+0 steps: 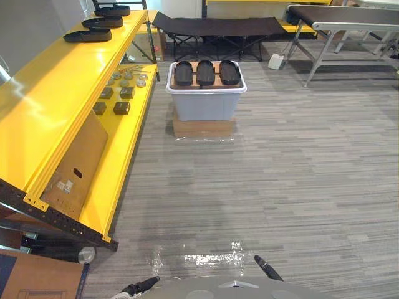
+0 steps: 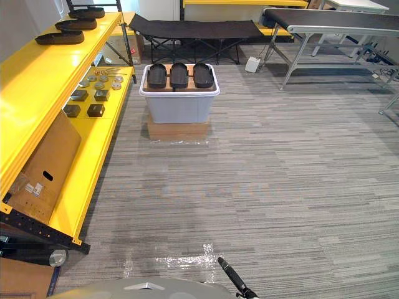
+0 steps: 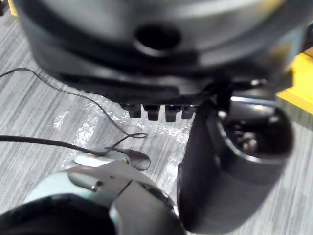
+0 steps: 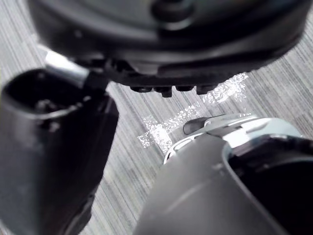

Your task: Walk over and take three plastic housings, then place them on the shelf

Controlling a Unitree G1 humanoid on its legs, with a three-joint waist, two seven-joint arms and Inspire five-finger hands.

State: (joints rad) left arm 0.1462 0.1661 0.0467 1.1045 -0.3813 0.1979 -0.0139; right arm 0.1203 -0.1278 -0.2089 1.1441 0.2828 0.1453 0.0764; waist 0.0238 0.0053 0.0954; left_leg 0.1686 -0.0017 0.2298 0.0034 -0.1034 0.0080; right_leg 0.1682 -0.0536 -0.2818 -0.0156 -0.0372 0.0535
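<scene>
Three black oval plastic housings lie side by side on a cardboard sheet atop a pale grey bin, some way ahead on the floor. Three more black housings sit in a row on the top level of the yellow shelf at the left. My left hand hangs low at my side, fingers relaxed and holding nothing; its thumb stands apart from the fingers. My right hand also hangs low, open and holding nothing, with its thumb beside it.
The bin rests on a flat cardboard box. The shelf's lower level holds small metal parts, dark blocks and a leaning cardboard sheet. A black folding cot and a grey table stand at the back.
</scene>
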